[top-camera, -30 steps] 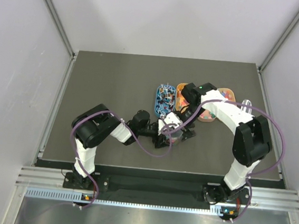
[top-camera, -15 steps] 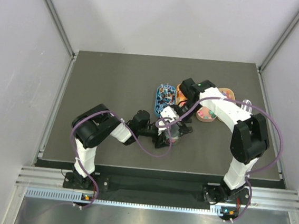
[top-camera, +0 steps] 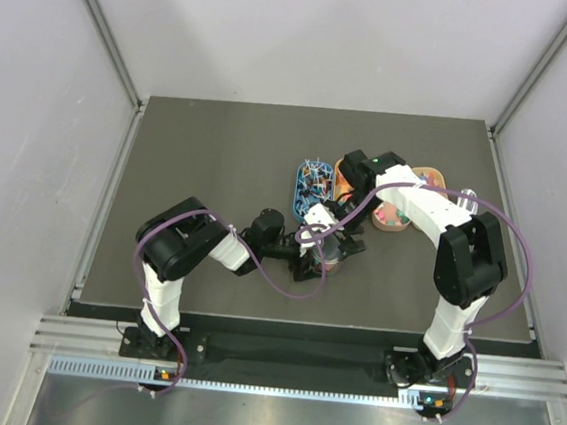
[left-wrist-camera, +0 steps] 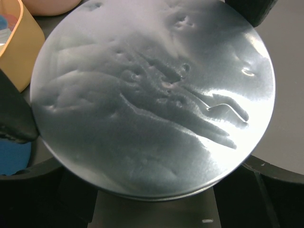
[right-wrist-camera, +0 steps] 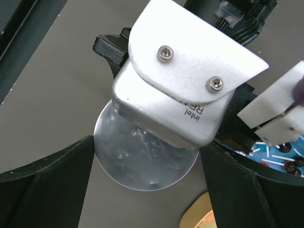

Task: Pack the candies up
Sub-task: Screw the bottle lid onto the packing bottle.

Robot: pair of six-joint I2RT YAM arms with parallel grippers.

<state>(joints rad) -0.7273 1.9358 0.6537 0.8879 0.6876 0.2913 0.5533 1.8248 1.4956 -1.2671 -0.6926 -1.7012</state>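
A clear round jar [top-camera: 326, 249] with a silvery round top [left-wrist-camera: 152, 95] stands in front of four oval trays. My left gripper [top-camera: 318, 253] is shut on the jar, with dark fingers [left-wrist-camera: 14, 114] against its sides. My right gripper [right-wrist-camera: 147, 183] is open just above the jar [right-wrist-camera: 137, 156], its fingers [right-wrist-camera: 42, 185] wide on either side of it and over the left wrist camera [right-wrist-camera: 180, 80]. Candies [top-camera: 313, 183] in mixed colours lie in the blue tray, with more candies [top-camera: 394, 217] in the pink tray. Some candies [right-wrist-camera: 282, 161] show at the right wrist view's edge.
The blue tray [top-camera: 301, 189], orange tray, pink tray and a fourth tray stand side by side behind the jar. A small clear object [top-camera: 467, 200] lies at the right of the pink tray. The orange tray's wall [left-wrist-camera: 21, 45] is close to the jar.
My right arm has swung a little left. The left arm and the jar have not moved.
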